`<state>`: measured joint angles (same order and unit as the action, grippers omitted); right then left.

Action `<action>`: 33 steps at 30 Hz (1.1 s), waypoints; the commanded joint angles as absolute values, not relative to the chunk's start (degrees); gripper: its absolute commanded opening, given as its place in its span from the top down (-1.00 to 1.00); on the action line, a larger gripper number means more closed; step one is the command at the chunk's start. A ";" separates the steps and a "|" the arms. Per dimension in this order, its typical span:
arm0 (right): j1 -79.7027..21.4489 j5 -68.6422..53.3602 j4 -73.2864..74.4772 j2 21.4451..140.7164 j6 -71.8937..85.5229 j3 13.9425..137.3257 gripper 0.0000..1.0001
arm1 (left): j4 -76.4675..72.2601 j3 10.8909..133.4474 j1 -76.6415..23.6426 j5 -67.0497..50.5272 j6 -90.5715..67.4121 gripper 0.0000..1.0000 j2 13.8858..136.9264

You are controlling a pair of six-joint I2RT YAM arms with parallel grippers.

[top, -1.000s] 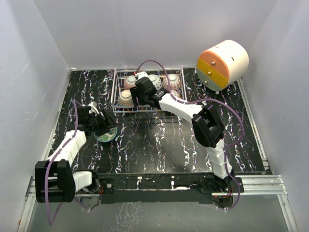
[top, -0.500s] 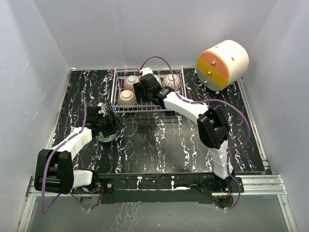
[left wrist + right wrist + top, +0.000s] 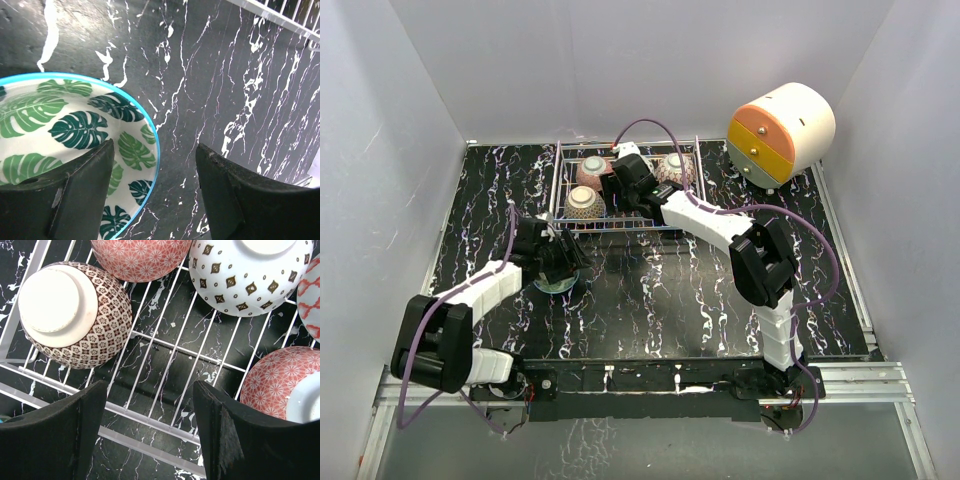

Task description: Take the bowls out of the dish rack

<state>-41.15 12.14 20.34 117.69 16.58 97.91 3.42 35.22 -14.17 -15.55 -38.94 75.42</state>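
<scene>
The wire dish rack (image 3: 557,190) stands at the back of the table with several bowls upside down in it. My right gripper (image 3: 150,385) hangs open over the rack's front wires (image 3: 165,370) with nothing between its fingers. Below it are a brown-patterned bowl (image 3: 75,315), a pink one (image 3: 140,257), a white one with brown diamonds (image 3: 250,275) and another pink one (image 3: 280,390). A leaf-patterned bowl with a blue rim (image 3: 75,130) stands upright on the table. My left gripper (image 3: 154,150) is open above its right edge, one finger over the bowl, the other over the table.
A white, orange and yellow cylindrical drawer unit (image 3: 782,133) stands at the back right. White walls close in the black marbled table (image 3: 650,300) on three sides. A corner of the rack (image 3: 280,20) shows in the left wrist view.
My left arm has swung right and now covers more of the leaf bowl. My right gripper moved a little further back over the rack, then stayed put. Both stay open.
</scene>
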 commanded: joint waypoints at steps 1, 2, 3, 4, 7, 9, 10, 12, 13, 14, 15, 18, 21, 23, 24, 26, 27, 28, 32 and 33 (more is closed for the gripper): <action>-40.99 12.66 16.99 114.00 16.70 98.51 -0.44 | 1.33 37.01 -16.45 -15.00 -40.87 -0.28 76.90; -40.97 12.58 16.99 113.96 16.66 98.64 -0.44 | 1.18 37.15 -16.91 -15.06 -41.01 -0.28 77.06; -40.92 12.57 17.03 114.00 16.62 98.84 -0.44 | 1.19 37.44 -17.38 -15.08 -41.11 -0.28 77.08; -40.89 12.49 16.97 114.09 16.53 99.08 -0.44 | 1.41 37.70 -17.85 -15.11 -41.13 -0.29 76.97; -40.93 11.86 16.62 115.02 15.91 100.25 -0.44 | 3.55 38.57 -18.43 -15.15 -40.39 -0.34 75.57; -41.06 11.11 16.30 116.27 15.67 101.40 -0.48 | 7.02 39.30 -18.46 -13.92 -39.37 -0.44 73.52; -41.18 10.69 16.14 116.87 15.65 102.26 -0.54 | 8.70 39.71 -18.46 -13.23 -38.85 -0.50 72.19; -41.45 10.03 15.88 118.44 15.64 104.41 -0.63 | 11.13 40.38 -18.40 -12.45 -37.88 -0.62 69.35; -41.57 9.82 15.64 119.29 15.64 105.53 -0.66 | 12.31 40.85 -18.37 -12.50 -37.43 -0.63 68.12; -41.69 9.46 15.26 120.17 15.46 106.72 -0.68 | 13.32 41.47 -18.37 -13.04 -36.88 -0.64 67.28; -41.92 8.98 14.88 121.07 15.17 108.11 -0.69 | 14.67 42.41 -18.34 -13.75 -36.40 -0.64 66.72; -42.40 7.97 14.62 124.48 14.69 112.59 -0.76 | 17.96 44.96 -17.92 -15.10 -35.70 -0.78 66.27; -43.02 7.42 16.27 128.96 14.14 118.96 -0.81 | 19.41 46.05 -16.71 -14.69 -35.91 -0.93 65.20; -43.52 7.47 17.57 131.70 13.46 122.99 -0.86 | 20.12 46.11 -14.92 -14.28 -35.97 -0.94 64.12; -43.66 7.40 17.85 132.93 12.94 124.43 -0.87 | 20.31 45.93 -13.56 -14.85 -36.14 -0.94 63.46; -43.83 7.21 17.78 134.58 12.10 125.69 -0.89 | 20.41 44.91 -9.69 -16.03 -37.54 -0.94 61.35; -43.79 7.21 17.46 135.09 11.64 125.86 -0.89 | 20.58 44.19 -7.48 -16.30 -38.21 -0.94 60.11; -43.85 7.27 17.10 135.51 11.22 125.72 -0.89 | 21.06 43.62 -5.09 -16.46 -38.57 -0.94 58.73; -43.88 8.06 16.96 137.17 10.43 125.74 -0.87 | 24.34 43.02 2.26 -16.20 -37.19 -0.94 54.60; -43.89 8.07 16.91 137.41 10.36 125.72 -0.76 | 25.31 43.00 3.51 -16.10 -36.45 -0.94 54.23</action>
<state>-44.10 7.35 19.07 136.92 12.10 122.58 20.47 43.64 -0.75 -15.18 -37.54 57.60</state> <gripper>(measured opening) 0.940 0.967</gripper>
